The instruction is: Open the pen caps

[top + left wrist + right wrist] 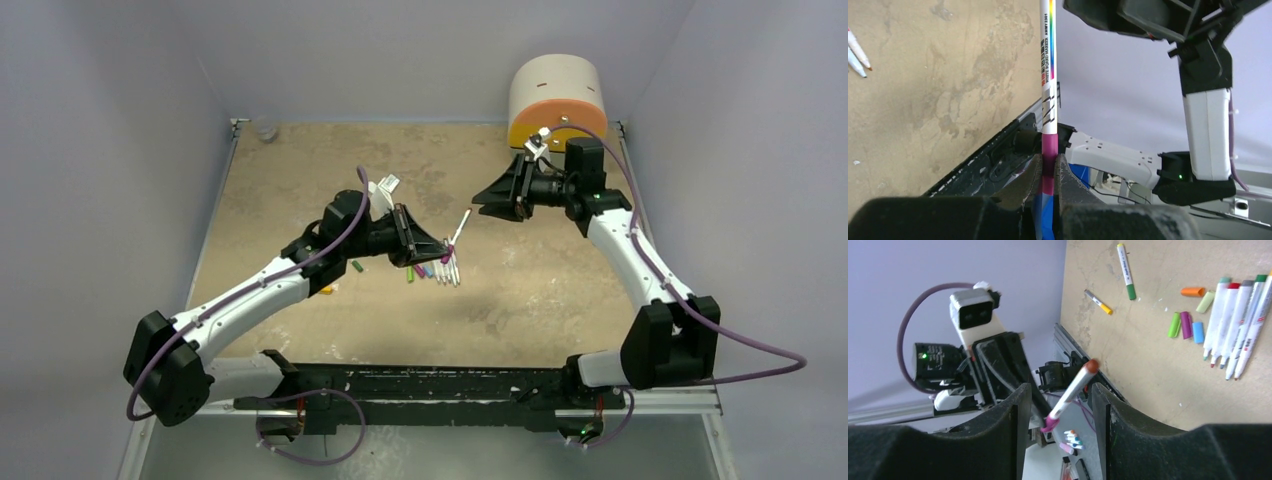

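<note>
1. As it hangs over the surface (300, 200), right gripper (1060, 390) gapes partway, empty, near the tip of the raised pen (1074, 386).
2. Left gripper (1048, 160) clamped tight on raised pen, magenta end.
3. Loose pens (1233, 320), pen caps (1187, 324) lie beside left gripper.

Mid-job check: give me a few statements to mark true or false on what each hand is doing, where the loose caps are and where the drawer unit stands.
1. The left hand is shut on a whiteboard marker. True.
2. The right hand grips that marker too. False: its fingers stand open, clear of it.
3. Loose caps lie on the table beside a row of markers. True.
4. The held marker lies flat on the table. False: it is held up in the air.
5. The drawer unit stands at the near left corner. False: far right corner.
</note>
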Tool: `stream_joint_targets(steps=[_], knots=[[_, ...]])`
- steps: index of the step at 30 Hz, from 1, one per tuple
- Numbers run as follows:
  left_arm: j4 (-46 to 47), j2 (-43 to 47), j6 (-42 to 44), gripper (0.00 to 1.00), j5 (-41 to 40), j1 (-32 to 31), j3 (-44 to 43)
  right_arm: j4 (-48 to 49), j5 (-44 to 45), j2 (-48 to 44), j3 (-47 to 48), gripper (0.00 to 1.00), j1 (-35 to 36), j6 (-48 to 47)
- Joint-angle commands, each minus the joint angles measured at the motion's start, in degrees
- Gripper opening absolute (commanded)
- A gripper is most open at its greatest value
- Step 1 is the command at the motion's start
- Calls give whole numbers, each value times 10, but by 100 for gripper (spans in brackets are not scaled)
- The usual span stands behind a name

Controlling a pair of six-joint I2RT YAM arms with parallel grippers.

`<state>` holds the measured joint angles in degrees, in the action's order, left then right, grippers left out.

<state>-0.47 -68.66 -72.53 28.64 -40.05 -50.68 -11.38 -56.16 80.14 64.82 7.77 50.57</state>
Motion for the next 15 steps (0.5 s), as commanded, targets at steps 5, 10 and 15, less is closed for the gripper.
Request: stream_joint_targets(steps=[5, 10, 15], knots=[[51, -33, 15, 0, -46, -1, -32, 33, 16, -23, 0, 50, 65, 34], [56, -37, 16, 0, -65, -1, -34, 24, 40, -29, -7, 50, 93, 44], [37, -31, 24, 0, -90, -1, -32, 6, 49, -47, -6, 50, 93, 41]])
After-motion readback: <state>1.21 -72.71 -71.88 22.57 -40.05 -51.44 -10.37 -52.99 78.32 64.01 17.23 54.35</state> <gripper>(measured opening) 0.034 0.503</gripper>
